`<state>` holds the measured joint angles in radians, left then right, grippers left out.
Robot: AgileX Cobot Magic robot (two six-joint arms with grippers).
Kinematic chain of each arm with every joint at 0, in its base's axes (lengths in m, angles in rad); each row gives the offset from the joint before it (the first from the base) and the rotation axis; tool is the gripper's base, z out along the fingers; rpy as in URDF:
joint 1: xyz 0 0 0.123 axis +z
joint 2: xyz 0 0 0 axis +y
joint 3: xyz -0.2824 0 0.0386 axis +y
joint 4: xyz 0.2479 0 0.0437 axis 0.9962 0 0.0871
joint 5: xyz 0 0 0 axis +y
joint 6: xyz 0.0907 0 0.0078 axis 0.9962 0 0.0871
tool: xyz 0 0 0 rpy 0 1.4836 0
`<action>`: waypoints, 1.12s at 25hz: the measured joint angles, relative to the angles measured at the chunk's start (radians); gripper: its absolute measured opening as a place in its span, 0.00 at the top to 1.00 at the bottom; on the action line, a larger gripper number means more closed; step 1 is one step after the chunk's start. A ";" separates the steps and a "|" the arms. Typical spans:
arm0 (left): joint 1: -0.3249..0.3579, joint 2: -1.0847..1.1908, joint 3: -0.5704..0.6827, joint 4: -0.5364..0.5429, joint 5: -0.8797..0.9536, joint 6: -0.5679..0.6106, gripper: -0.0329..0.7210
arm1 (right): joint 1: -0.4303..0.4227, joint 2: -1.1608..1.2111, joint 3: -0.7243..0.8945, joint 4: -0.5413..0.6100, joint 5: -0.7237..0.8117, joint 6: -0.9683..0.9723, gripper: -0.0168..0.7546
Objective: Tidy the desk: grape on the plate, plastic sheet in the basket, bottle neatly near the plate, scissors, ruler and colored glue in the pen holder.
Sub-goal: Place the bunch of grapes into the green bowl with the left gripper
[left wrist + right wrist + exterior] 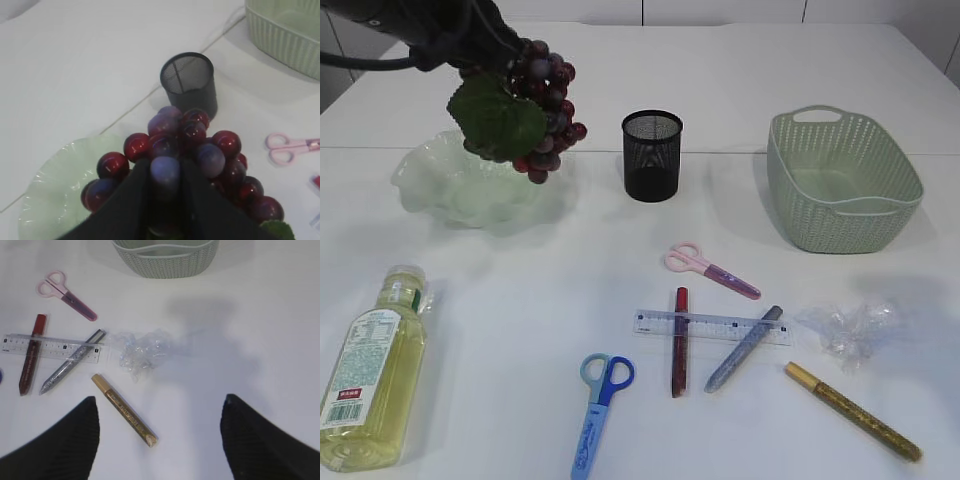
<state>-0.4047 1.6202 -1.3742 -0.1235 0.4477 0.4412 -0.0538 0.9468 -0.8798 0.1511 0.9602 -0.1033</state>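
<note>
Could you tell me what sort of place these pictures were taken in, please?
Probably an indoor test setup staged as a desk: a plain white table with a mesh pen holder, a ruler and scissors scattered about, plus a woven basket. The white wall panels behind suggest a lab rather than a home.

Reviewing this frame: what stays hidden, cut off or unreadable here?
- Right end effector: absent from exterior view; wrist view shows only open fingers, cropped by the bottom edge.
- Left end effector: its contact with the grapes is buried among the berries.
- Plate: the hanging leaf and grapes cover part of it, exterior view.
- Bottle: label print too small; base cropped.
</note>
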 joint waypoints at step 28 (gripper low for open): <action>0.240 0.329 -0.052 -0.032 -0.481 -0.088 0.78 | 0.000 0.000 0.000 0.000 0.000 0.000 0.22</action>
<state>-0.1650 1.9496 -1.4258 -0.1551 -0.0332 0.3531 -0.0538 0.9468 -0.8798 0.1511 0.9602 -0.1033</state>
